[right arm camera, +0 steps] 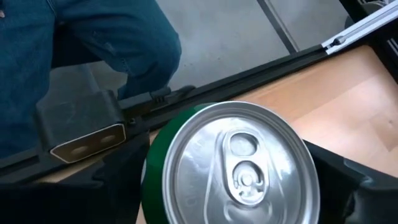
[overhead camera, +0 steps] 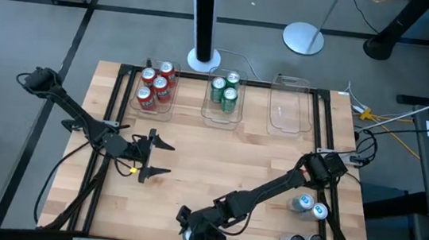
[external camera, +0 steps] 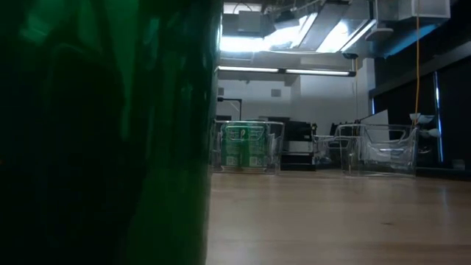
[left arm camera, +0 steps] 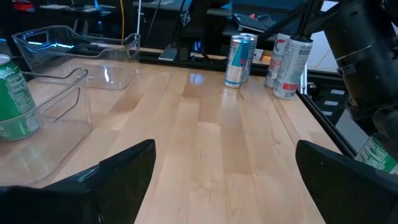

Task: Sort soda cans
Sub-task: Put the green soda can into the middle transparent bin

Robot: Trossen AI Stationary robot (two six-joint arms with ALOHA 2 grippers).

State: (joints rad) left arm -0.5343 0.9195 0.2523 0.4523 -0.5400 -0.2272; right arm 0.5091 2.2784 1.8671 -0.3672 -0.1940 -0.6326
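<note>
Green can (right arm camera: 239,165) stands upright between right claw's (right arm camera: 236,186) gripping fingers.

Table (overhead camera: 217,168) was light wood planks, smooth, faint satin sheen, in a matt black metal frame (overhead camera: 328,140). Bins (overhead camera: 290,108) were clear glossy plastic, glare on the walls. Green can (right arm camera: 239,165) between my right fingers (right arm camera: 348,186) had a brushed silver metal lid and glossy painted side. My fingers were matt black plastic. Person's trousers (right arm camera: 93,37) looked like blue denim cloth.
</note>
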